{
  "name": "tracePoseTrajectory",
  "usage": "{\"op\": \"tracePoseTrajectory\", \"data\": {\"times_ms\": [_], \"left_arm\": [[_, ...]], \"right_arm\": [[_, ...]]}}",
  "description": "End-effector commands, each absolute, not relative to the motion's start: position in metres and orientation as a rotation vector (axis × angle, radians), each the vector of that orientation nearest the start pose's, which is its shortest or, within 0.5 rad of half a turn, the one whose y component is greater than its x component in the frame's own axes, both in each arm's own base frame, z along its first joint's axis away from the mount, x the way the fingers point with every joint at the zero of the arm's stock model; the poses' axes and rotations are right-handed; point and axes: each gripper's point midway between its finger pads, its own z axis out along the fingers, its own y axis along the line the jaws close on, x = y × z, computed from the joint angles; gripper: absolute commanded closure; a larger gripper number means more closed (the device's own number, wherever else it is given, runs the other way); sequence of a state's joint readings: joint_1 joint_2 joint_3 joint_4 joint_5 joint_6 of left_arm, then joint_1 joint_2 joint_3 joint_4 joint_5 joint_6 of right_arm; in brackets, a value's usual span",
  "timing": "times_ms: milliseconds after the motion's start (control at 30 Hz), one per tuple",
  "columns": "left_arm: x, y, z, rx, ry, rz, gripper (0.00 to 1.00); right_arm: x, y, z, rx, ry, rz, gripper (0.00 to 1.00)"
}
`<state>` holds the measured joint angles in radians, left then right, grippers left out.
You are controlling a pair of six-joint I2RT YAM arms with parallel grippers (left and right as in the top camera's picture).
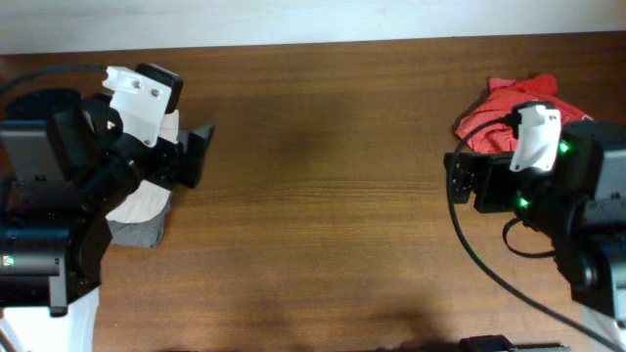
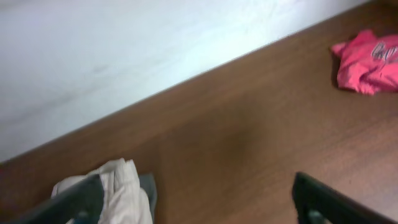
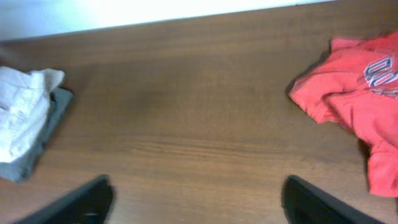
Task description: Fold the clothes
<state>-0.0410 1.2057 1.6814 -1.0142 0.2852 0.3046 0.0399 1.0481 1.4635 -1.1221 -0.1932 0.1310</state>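
The pale cream shorts (image 1: 139, 202) lie bunched at the table's left edge, on top of darker grey shorts (image 1: 137, 233), partly hidden under my left arm. They also show in the left wrist view (image 2: 121, 186) and the right wrist view (image 3: 22, 112). My left gripper (image 1: 196, 156) is open and empty just right of the pile; in its own view (image 2: 199, 211) the cream cloth lies by the left finger. My right gripper (image 1: 458, 178) is open and empty over bare wood (image 3: 196, 205), far from the shorts.
A crumpled red T-shirt with white lettering (image 1: 499, 112) lies at the back right, behind my right arm (image 3: 354, 93) (image 2: 367, 59). The grey shorts show under the cream ones (image 3: 22, 167) (image 2: 149, 186). A white wall borders the table's far edge.
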Motion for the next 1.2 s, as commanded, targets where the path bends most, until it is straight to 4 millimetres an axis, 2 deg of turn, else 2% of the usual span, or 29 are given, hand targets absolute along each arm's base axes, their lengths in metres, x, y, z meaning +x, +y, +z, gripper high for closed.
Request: {"op": "tracePoseTrajectory", "data": {"times_ms": [0,200,433,633,867,1167], "left_arm": [[0.318,-0.063,0.395,0.560,2.049,-0.144,0.01],[0.314,-0.063,0.383,0.561,2.106,-0.156,0.01],[0.314,-0.063,0.383,0.561,2.107,-0.156,0.01],[0.314,-0.063,0.383,0.562,2.107,-0.156,0.01],[0.314,-0.063,0.383,0.562,2.107,-0.156,0.01],[0.314,-0.063,0.383,0.561,2.107,-0.156,0.01]], "right_arm": [[0.269,0.044,0.346,0.003,2.256,0.316,0.01],[0.274,0.044,0.341,0.006,2.277,0.317,0.01],[0.284,0.045,0.328,0.013,2.326,0.318,0.01],[0.283,0.045,0.329,0.012,2.322,0.319,0.01],[0.275,0.053,0.334,-0.015,2.311,0.378,0.01],[0.241,0.048,0.302,0.005,2.504,0.348,0.01]]}}
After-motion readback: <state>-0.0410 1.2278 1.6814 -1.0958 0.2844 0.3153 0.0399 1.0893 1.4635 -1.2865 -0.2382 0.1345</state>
